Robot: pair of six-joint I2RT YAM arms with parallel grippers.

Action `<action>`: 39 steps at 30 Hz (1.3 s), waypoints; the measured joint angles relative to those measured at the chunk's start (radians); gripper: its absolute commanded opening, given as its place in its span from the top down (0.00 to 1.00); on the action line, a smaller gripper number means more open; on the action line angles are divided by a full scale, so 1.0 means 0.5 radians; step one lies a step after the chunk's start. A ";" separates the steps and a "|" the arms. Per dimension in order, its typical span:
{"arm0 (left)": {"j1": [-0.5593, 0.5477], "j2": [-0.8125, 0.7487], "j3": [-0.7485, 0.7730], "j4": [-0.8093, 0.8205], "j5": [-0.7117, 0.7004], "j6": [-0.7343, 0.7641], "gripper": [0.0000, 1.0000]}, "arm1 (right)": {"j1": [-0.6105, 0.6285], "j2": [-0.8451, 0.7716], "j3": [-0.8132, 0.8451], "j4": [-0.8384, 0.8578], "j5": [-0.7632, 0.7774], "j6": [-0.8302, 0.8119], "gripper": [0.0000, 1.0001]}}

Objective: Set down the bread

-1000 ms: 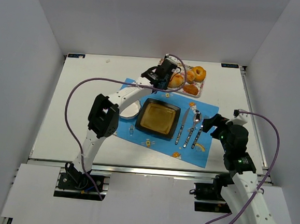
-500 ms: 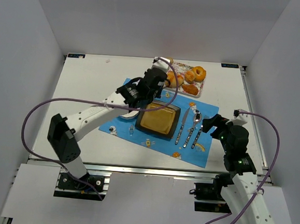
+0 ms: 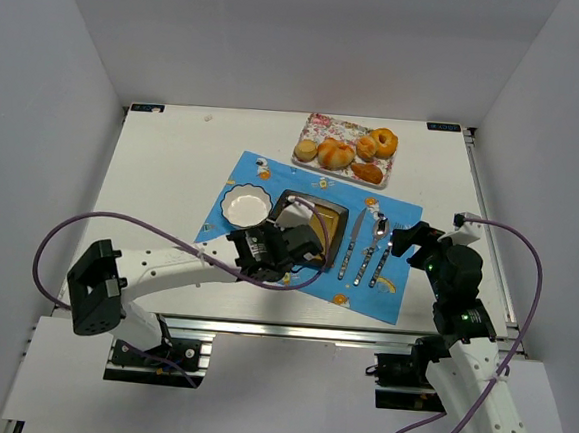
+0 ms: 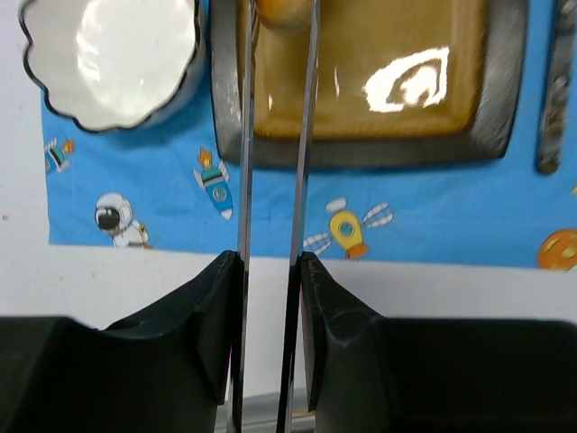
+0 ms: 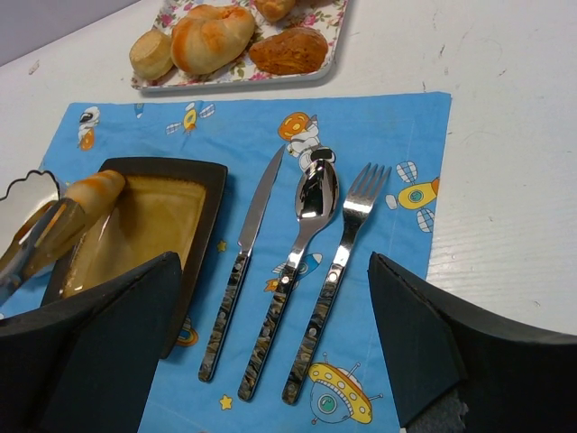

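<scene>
My left gripper (image 4: pixel 270 271) is shut on metal tongs (image 4: pixel 245 135). The tongs pinch a golden bread roll (image 4: pixel 284 13) at their tips. The roll hangs over the left part of the square brown plate (image 4: pixel 406 135). In the right wrist view the roll (image 5: pixel 93 192) sits in the tongs (image 5: pixel 36 236) just above the plate's (image 5: pixel 149 225) left rim. In the top view the left gripper (image 3: pixel 279 244) covers the plate's (image 3: pixel 325 217) near left side. My right gripper (image 3: pixel 408 241) is open and empty over the cutlery, with its wrist view midpoint (image 5: pixel 275 280) above the spoon handle.
A floral tray (image 3: pixel 311 130) with several more breads (image 3: pixel 337 154) stands at the back. A white scalloped bowl (image 3: pixel 245 205) sits left of the plate. A knife (image 5: pixel 243 262), spoon (image 5: pixel 302 244) and fork (image 5: pixel 347 244) lie on the blue placemat (image 3: pixel 394 295).
My left arm has swung back from the bread tray to the brown plate, carrying a roll in the tongs. The right arm has not moved.
</scene>
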 measured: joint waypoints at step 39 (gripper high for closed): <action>0.201 -0.063 0.224 0.156 -0.036 0.032 0.33 | 0.000 -0.043 0.000 -0.004 0.008 0.002 0.11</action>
